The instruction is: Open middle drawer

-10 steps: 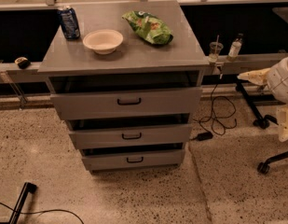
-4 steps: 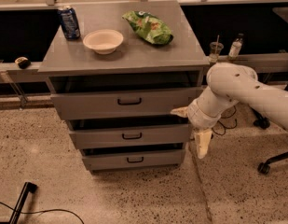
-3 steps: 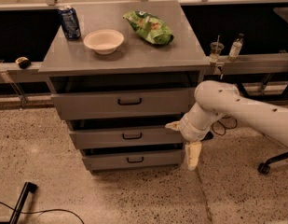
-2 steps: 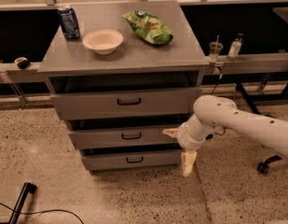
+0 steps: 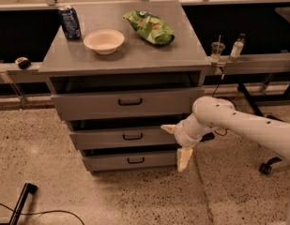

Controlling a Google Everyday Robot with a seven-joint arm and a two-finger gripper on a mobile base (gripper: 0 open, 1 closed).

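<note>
Starting nearest the camera, a thin black pole (image 5: 21, 203) and a black cable (image 5: 36, 213) were seen lying on the speckled stone floor (image 5: 111, 196) at the lower left. Further in, the white robot arm (image 5: 243, 125) was extended in from the right, and its cream two-finger gripper (image 5: 173, 147) was held just in front of the right end of the grey three-drawer desk (image 5: 135, 62). The fingers were spread wide apart, one pointed left and the other pointed down, with nothing held between them. Behind the lower finger, the smallest grey bottom drawer front (image 5: 111, 161) was seen. Above it lay the middle drawer (image 5: 102, 138), a flat grey front with a small black bar handle (image 5: 132, 136) at its centre. The gripper was placed well to the right of that handle, and whether the drawer front was touched could not be told. The tallest grey top drawer front (image 5: 88, 106) was set above. On the desk top, a cream round bowl (image 5: 103, 41) was placed between a blue drink can (image 5: 69, 21) and a green crinkled snack bag (image 5: 149, 27). Farthest right, a clear plastic cup with a straw (image 5: 215, 51) and a small bottle (image 5: 236, 47) were stood on a grey rail (image 5: 257, 62).
</note>
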